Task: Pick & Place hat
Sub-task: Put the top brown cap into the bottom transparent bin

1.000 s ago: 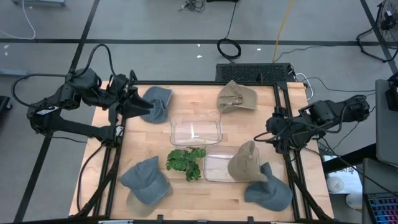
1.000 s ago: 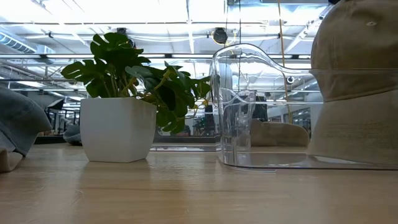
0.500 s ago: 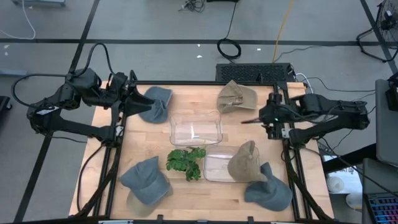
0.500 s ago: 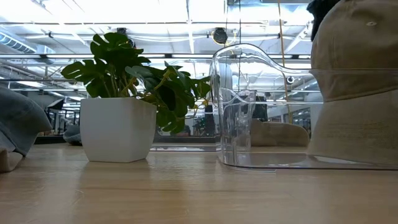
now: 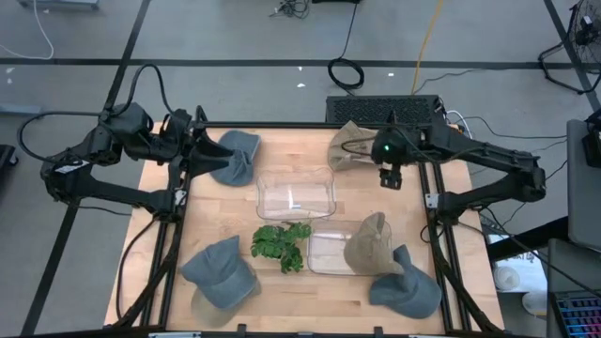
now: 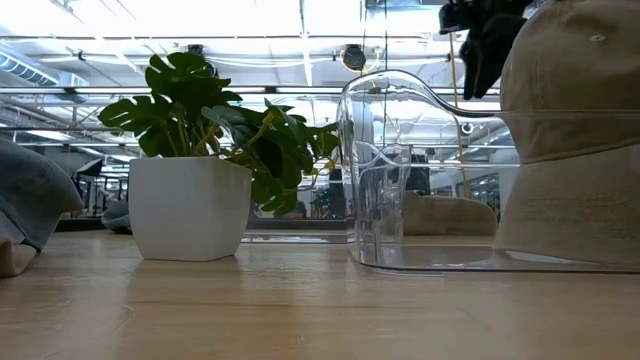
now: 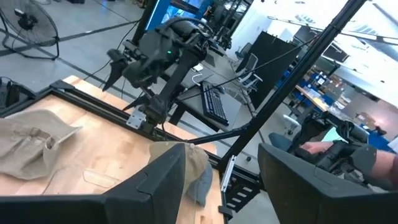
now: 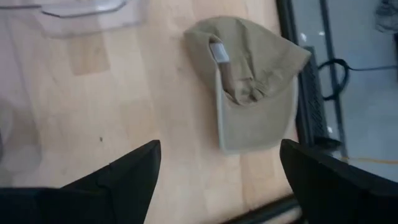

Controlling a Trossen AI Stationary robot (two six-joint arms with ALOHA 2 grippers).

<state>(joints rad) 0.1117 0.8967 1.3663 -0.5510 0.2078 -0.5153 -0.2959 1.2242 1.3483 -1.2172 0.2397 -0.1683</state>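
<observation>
A tan hat [image 5: 357,145] lies open side up on the table at the far right, its strap and label showing in the right wrist view [image 8: 252,81]. My right gripper [image 5: 390,178] hangs open above the table just near of this hat, pointing down at a slant [image 8: 217,180]; in the low view it shows at the top [image 6: 485,45]. A second tan hat [image 5: 371,244] rests on the near clear container [image 5: 324,252]. My left gripper [image 5: 207,150] stands open and level at the far left beside a grey hat [image 5: 237,155], with nothing between its fingers [image 7: 221,186].
Another clear container [image 5: 296,192] stands mid-table. A potted plant [image 5: 282,244] stands near of it. Grey hats lie at the near left [image 5: 221,277] and near right [image 5: 406,291]. Black frame rails [image 5: 427,188] run along the table's sides.
My right gripper has swung from the table's right edge toward the far edge and the left, and now hangs beside the far tan hat, still open. No hat has moved.
</observation>
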